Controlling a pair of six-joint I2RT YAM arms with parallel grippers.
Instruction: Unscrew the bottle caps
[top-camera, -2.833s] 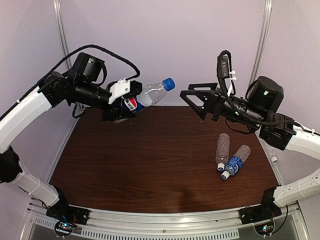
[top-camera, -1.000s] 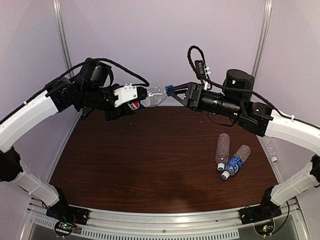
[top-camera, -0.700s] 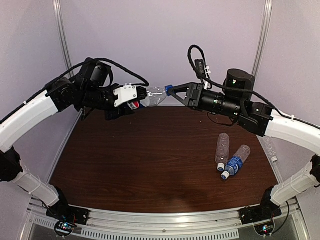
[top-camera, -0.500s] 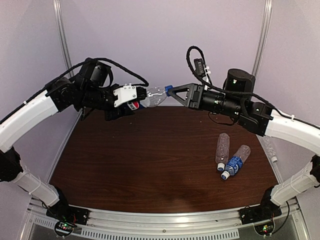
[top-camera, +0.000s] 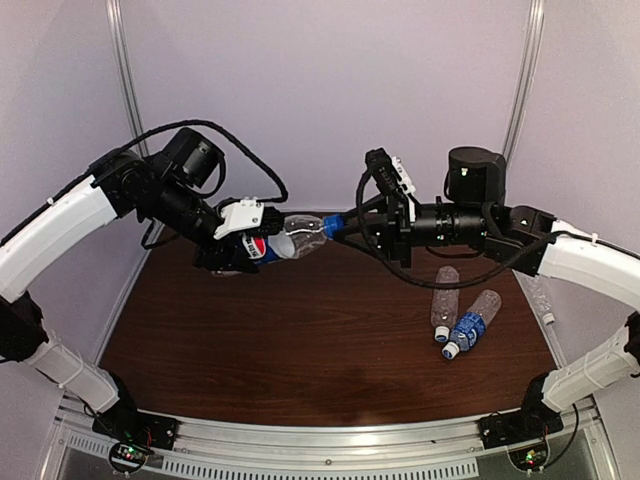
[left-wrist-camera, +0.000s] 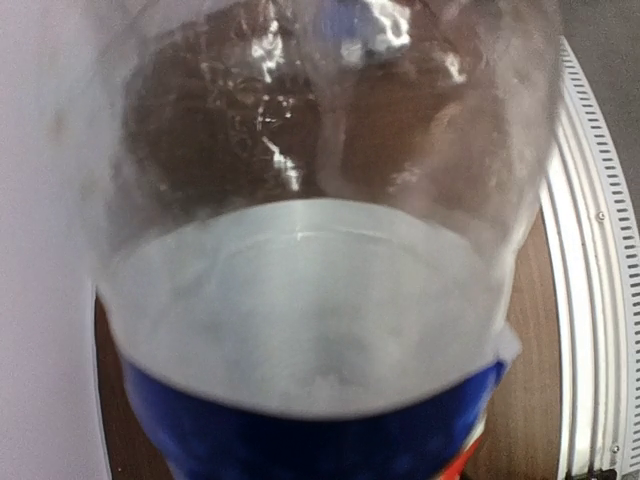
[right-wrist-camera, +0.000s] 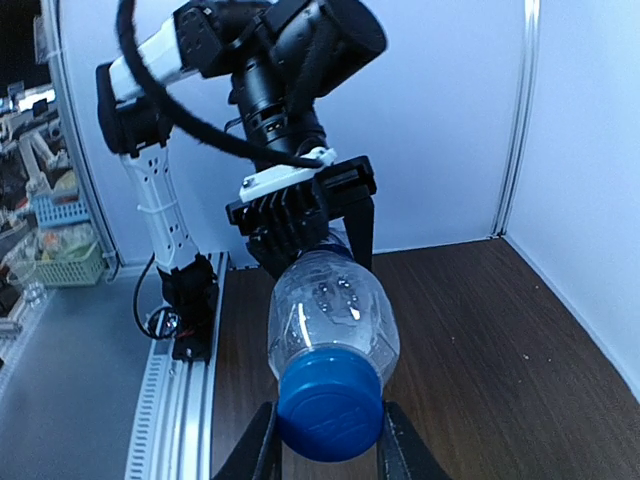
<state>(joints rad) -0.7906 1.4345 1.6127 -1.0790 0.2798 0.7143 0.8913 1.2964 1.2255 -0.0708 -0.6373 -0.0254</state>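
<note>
Blue cap (right-wrist-camera: 330, 415) not yet off: pinching it between the right gripper's (right-wrist-camera: 330, 440) jaws while clamping the Pepsi bottle's (top-camera: 297, 240) labelled body in the left gripper's (top-camera: 248, 247) jaws. Judging this first unscrewing as barely beginning, and leaving two capped bottles (top-camera: 445, 295) lying well apart from both jaws.

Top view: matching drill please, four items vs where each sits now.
1 Pepsi bottle
2 dark blue cap
3 blue-labelled bottle
4 unlabelled bottle beside it

A lying on the table, right one of the pair
B held by the left gripper, in the air
C lying on the table, left one of the pair
D between the fingers of the right gripper

Pairs: 1-B, 2-D, 3-A, 4-C
</note>
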